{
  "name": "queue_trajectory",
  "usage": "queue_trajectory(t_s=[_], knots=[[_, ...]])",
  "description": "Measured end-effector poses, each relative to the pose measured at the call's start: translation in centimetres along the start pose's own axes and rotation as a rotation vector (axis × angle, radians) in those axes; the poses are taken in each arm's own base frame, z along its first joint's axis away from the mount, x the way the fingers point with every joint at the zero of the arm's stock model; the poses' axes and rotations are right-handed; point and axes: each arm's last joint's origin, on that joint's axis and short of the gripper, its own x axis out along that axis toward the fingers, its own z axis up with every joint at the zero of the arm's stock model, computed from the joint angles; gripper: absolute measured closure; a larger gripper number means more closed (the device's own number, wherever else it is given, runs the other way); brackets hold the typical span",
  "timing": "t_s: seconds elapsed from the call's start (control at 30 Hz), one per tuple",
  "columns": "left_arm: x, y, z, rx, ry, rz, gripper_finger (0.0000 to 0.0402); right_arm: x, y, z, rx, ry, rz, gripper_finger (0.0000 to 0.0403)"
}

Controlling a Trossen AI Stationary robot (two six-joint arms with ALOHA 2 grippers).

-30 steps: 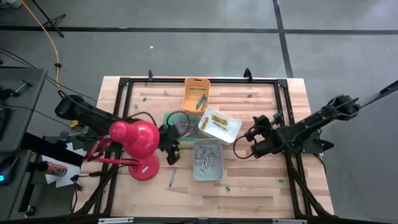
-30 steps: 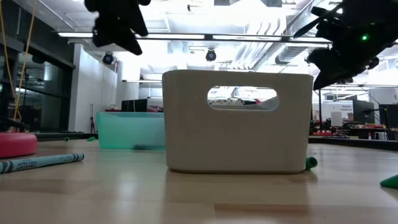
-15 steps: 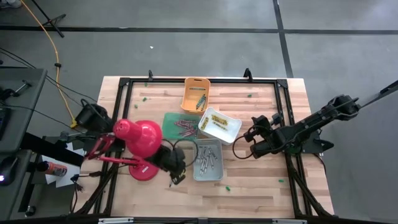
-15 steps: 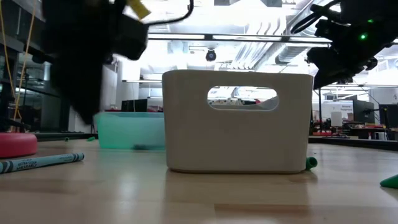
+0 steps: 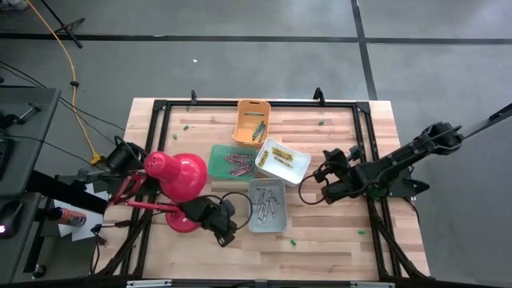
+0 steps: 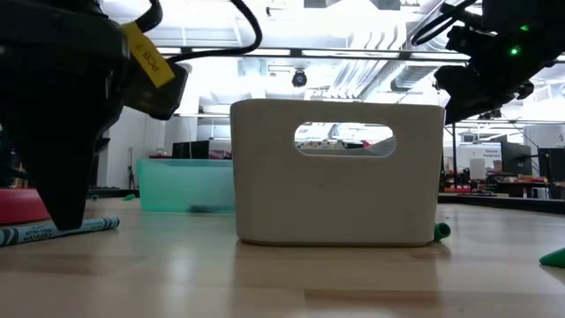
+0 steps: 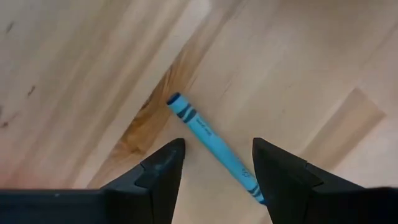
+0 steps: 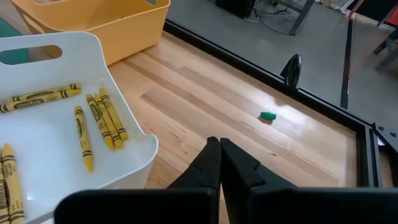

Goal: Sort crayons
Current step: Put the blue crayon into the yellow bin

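**Inspector:** Left of the grey bin (image 5: pixel 266 205), on the bare wooden table (image 5: pixel 336 240), what is found?

**Assistant:** The left gripper (image 5: pixel 223 233) is low over the boards, just off the grey bin's near left corner, jaws part open. The left wrist view shows a blue crayon (image 7: pixel 212 144) lying flat on the wood between the two fingers (image 7: pixel 163 168), untouched by either. A red desk lamp (image 5: pixel 178 178) stands further left of the grey bin, its base beside the left arm.

**Inspector:** Contents of the grey bin?

**Assistant:** Several grey crayons (image 5: pixel 265 202), loose and lying at mixed angles.

**Inspector:** And around it?

**Assistant:** A green tray (image 5: pixel 220 152) sits just behind the grey bin toward the far left, holding red and pink crayons (image 5: pixel 237 162). A white bin (image 5: pixel 298 162) sits just behind the grey bin toward the right, tilted, with yellow crayons (image 8: pixel 99 121) lying flat inside. An orange bin (image 5: pixel 252 108) stands further back from the grey bin, holding a few blue-green crayons.

**Inspector:** Right of the grey bin?

**Assistant:** The right gripper (image 5: pixel 314 181) hangs above the table, near the white bin's right end, well apart from the grey bin. Its jaws are pressed together with nothing between them. A small green speck (image 8: pixel 267 116) lies on the boards beyond it.
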Motion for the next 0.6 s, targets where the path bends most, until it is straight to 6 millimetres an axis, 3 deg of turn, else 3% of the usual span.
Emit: queue_trajectory(t_s=[0.23, 0.33, 0.47, 0.6], knots=[[0.99, 0.21, 0.05, 0.079, 0.03, 0.032, 0.0231, 0.0, 0.0, 0.0, -0.007, -0.001, 0.0, 0.0402], [0.85, 0.42, 0.25, 0.099, 0.035, 0.036, 0.0279, 0.0, 0.0, 0.0, -0.013, -0.001, 0.0, 0.0402], [0.86, 0.71, 0.25, 0.148, 0.051, 0.057, 0.0378, 0.0, 0.0, 0.0, -0.014, -0.001, 0.0, 0.0402], [0.75, 0.77, 0.48, 0.171, 0.053, 0.053, 0.0391, 0.0, 0.0, 0.0, -0.014, -0.001, 0.0, 0.0402]])
